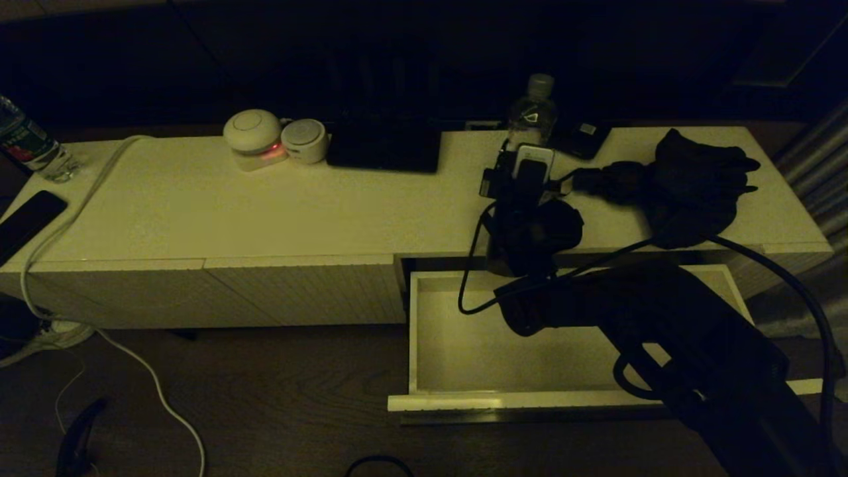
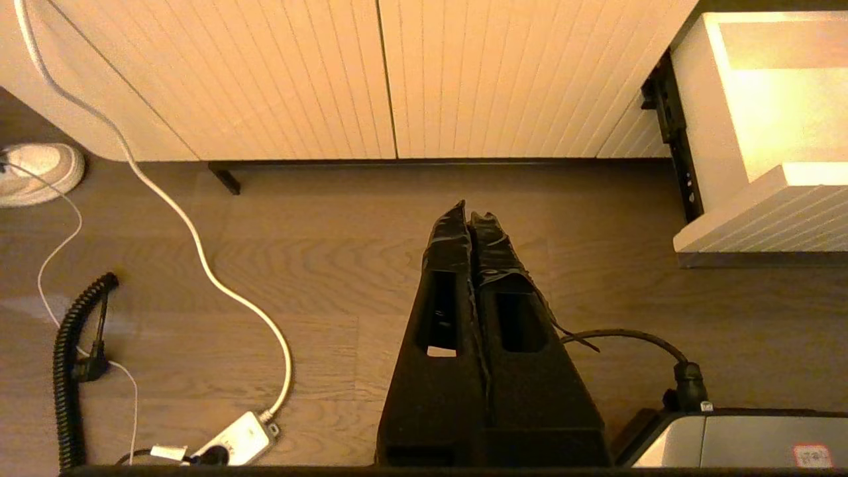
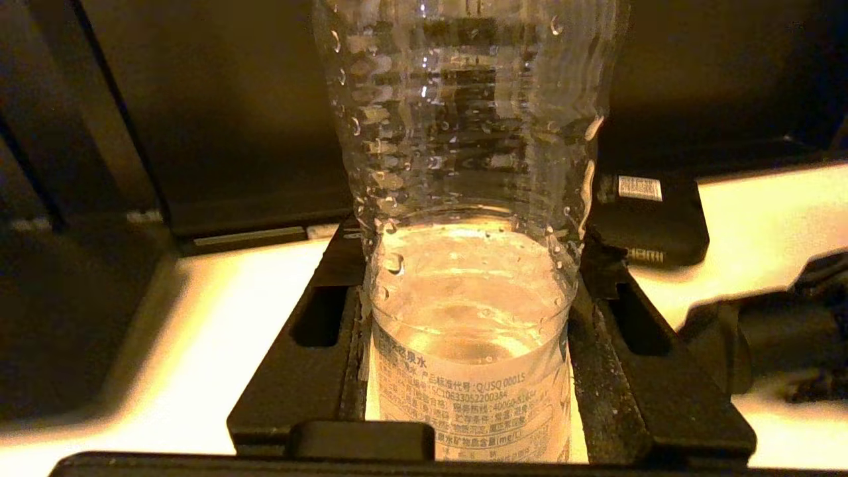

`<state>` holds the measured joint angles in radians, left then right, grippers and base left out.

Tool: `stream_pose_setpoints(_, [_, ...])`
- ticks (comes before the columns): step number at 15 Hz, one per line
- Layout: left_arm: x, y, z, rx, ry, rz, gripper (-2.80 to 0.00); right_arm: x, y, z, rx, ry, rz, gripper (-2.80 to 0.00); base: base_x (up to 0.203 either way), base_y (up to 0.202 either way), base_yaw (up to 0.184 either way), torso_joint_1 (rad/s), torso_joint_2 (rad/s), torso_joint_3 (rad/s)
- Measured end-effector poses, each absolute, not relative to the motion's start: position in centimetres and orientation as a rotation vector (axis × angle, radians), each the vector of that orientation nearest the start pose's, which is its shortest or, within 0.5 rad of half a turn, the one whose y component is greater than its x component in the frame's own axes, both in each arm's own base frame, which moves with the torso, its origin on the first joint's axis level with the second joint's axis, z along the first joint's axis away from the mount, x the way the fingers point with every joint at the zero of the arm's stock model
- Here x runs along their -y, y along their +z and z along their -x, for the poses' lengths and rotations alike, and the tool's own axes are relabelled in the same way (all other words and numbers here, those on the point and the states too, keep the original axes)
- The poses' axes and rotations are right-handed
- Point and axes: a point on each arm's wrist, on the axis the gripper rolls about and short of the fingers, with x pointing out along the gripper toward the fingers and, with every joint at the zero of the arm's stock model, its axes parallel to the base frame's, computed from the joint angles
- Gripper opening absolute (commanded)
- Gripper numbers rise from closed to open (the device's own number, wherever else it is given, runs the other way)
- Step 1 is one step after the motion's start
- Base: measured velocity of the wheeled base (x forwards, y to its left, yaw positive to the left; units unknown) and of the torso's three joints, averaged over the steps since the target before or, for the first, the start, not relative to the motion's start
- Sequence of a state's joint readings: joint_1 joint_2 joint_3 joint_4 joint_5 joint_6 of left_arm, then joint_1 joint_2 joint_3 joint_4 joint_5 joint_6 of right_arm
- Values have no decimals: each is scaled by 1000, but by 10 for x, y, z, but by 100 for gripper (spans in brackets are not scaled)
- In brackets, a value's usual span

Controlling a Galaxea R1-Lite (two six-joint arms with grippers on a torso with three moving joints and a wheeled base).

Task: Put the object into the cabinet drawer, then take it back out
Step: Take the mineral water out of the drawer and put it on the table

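A clear water bottle [image 1: 532,109] [image 3: 470,265], part full, stands at the back of the cream cabinet top [image 1: 265,212]. My right gripper [image 1: 527,159] [image 3: 472,255] reaches over the top and is shut on the bottle's lower body, one black finger [image 3: 318,344] against each side. The cabinet drawer [image 1: 477,344] is pulled out below the right arm, and the part of its smooth inside that shows is bare. Its ribbed front [image 2: 762,222] shows in the left wrist view. My left gripper [image 2: 472,218] hangs shut and empty over the wood floor, left of the drawer.
Black gloves [image 1: 695,179] and a small dark device [image 1: 583,138] lie right of the bottle. A dark box [image 1: 384,142] and two round white devices [image 1: 252,132] stand further left. A second bottle [image 1: 26,142], a phone [image 1: 26,222] and a white cable [image 1: 66,225] occupy the far left.
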<state>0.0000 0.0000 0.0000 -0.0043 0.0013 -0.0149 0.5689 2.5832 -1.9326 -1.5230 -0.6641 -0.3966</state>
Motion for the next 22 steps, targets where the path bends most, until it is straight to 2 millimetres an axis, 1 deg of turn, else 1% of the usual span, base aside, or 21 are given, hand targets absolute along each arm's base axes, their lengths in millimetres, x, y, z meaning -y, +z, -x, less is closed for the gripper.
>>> stream_pose_setpoints(1, [0,76,23,4,1,15,-280,-259,186,-431,670,-227,-123,-280,0,0,0,0,0,0])
stream_pose_setpoints(2, [0,76,23,4,1,15,-280,-259,185,-431,668,-229,-123,0,0,0,0,0,0,0])
stream_pose_setpoints(9, [0,76,23,4,1,15,-280,-259,188,-430,664,-240,-127,0,0,0,0,0,0,0])
stream_pose_setpoints(15, [0,76,23,4,1,15,-280,-259,203,-421,670,-241,-146,0,0,0,0,0,0,0])
stream_pose_setpoints(18, [0,76,23,4,1,15,-280,-255,211,-415,665,-239,-144,0,0,0,0,0,0,0])
stream_pose_setpoints(20, [0,76,23,4,1,15,-280,-252,220,-409,667,-239,-145,0,0,0,0,0,0,0])
stream_pose_setpoints(22, [0,76,23,4,1,15,-280,-248,232,-401,673,-238,-150,0,0,0,0,0,0,0])
